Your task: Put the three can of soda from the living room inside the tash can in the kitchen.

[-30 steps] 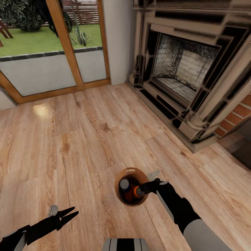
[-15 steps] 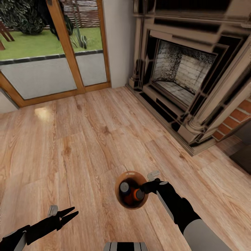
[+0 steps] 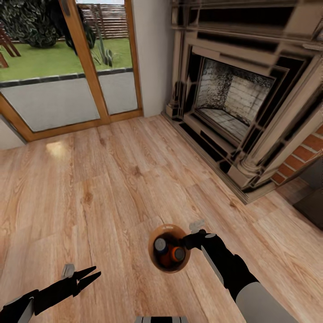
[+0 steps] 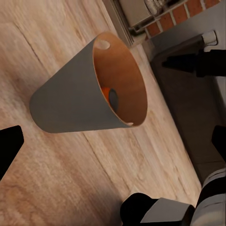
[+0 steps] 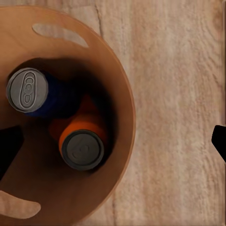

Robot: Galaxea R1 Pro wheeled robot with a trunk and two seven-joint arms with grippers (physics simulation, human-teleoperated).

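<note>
A light wood plank floor (image 3: 112,179) is seen, running up to the fireplace (image 3: 233,103). The fireplace base is set directly on the planks. To its left, a wood-framed glass door (image 3: 67,89) is met by the floor.

Brown-lined grey bin (image 4: 70,106); blue can (image 5: 35,94), orange can (image 5: 82,143).

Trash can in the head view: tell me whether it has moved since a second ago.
No. Near the right gripper, the trash can slides slightly downward in the picture, just as the fireplace and floor planks do, so it has stayed in place on the floor.
</note>
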